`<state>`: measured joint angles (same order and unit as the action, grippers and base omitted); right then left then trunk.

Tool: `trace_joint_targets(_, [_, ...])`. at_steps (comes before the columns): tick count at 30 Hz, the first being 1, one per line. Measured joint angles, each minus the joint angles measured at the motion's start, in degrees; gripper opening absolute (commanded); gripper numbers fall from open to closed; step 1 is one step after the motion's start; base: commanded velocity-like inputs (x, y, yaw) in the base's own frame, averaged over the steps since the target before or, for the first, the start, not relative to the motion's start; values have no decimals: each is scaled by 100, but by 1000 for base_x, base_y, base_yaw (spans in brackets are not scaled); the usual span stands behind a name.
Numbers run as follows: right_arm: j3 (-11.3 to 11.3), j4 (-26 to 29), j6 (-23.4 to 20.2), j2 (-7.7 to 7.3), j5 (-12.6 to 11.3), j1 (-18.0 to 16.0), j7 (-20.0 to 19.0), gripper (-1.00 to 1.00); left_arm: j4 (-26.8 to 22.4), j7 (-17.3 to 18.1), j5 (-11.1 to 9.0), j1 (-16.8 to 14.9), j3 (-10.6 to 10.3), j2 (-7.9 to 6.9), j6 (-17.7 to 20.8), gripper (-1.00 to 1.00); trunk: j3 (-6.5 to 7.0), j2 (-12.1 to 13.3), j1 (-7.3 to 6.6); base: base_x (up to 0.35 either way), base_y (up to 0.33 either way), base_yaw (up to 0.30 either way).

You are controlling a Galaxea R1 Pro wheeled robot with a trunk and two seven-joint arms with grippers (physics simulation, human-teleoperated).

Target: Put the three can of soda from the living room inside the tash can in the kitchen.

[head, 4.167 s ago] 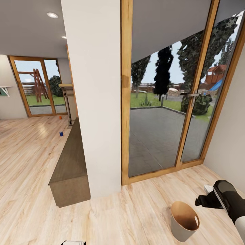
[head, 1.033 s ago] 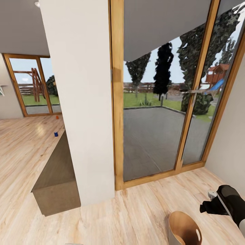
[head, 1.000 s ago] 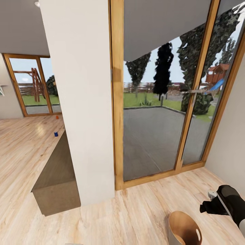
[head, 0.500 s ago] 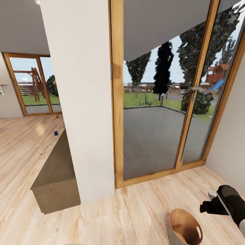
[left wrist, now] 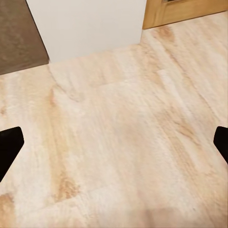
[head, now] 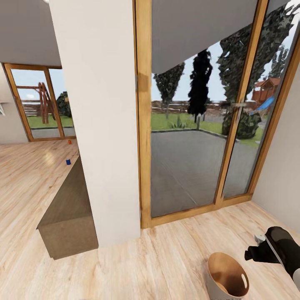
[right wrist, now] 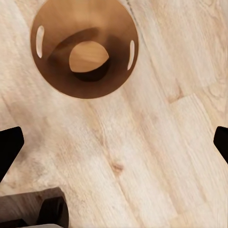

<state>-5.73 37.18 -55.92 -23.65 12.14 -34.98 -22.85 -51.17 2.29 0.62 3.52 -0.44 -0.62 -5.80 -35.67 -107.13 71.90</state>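
Observation:
The tash can [head: 227,276] stands on the wood floor at the bottom right of the head view, grey outside and brown inside. From above, the right wrist view looks into the tash can [right wrist: 84,47], down to its wood-coloured bottom. My right gripper [right wrist: 114,145] hangs open beside it with nothing between its fingertips [right wrist: 9,147]. Far off on the floor at the left stand a dark blue can of soda [head: 68,161] and an orange can of soda [head: 69,142]. My left gripper [left wrist: 114,147] is open over bare floor.
A white pillar [head: 104,125] and a low brown cabinet [head: 68,208] stand between me and the far room. Tall glass doors with wooden frames [head: 196,125] fill the wall ahead. My right arm [head: 279,246] reaches in beside the bin. A white wall [head: 283,166] closes the right.
The whole picture has shifted, so the camera has moved. The bin sits a little higher in the picture than a second ago. The right arm keeps its pose.

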Motion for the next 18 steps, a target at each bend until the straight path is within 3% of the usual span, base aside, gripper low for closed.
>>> trace_joint_targets(18, [1, 0, 2, 9, 1, 0, 0, 100, 21, 5, 5, -6, 0, 0, 6, 100, -323, -722, 395, 0, 0, 0])
